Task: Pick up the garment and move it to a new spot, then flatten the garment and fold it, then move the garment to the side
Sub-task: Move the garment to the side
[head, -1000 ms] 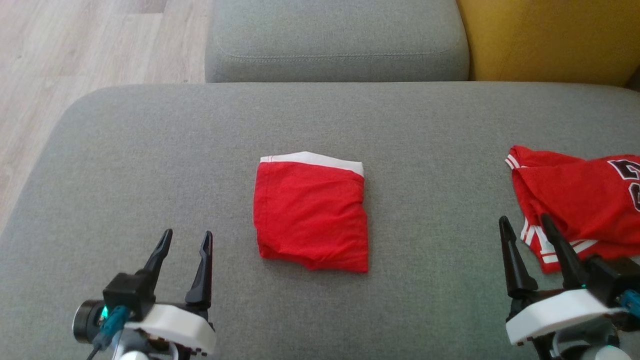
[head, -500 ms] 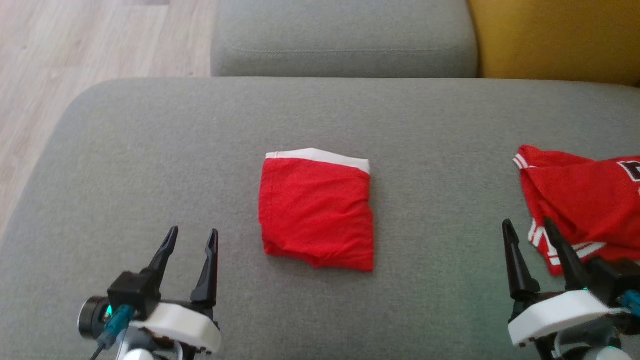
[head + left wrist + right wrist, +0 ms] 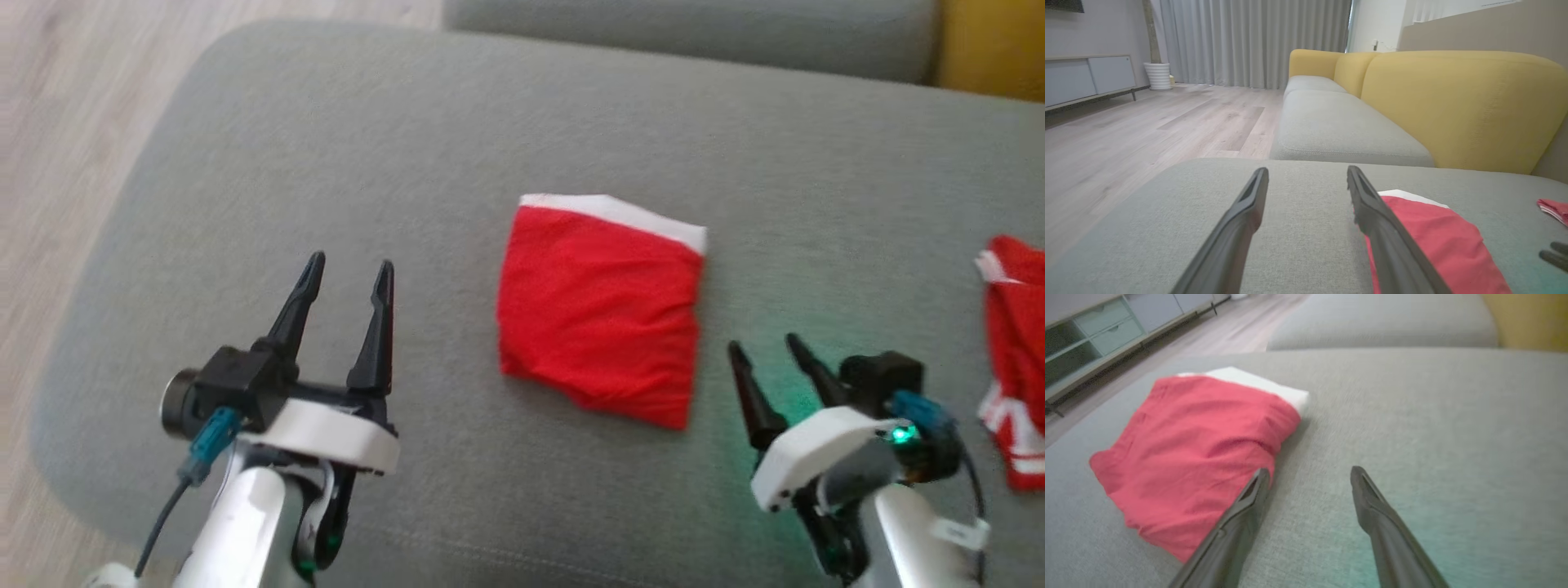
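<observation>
head view: folded red garment (image 3: 602,309) between 2 spread end effectors

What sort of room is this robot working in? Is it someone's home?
Most likely a home living room: a grey sofa with yellow backrests, long curtains above a wood-look floor, and a low sideboard by the wall.

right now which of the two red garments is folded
The plain red garment with the white band, at the centre; the striped red jersey at the right edge lies rumpled.
</observation>
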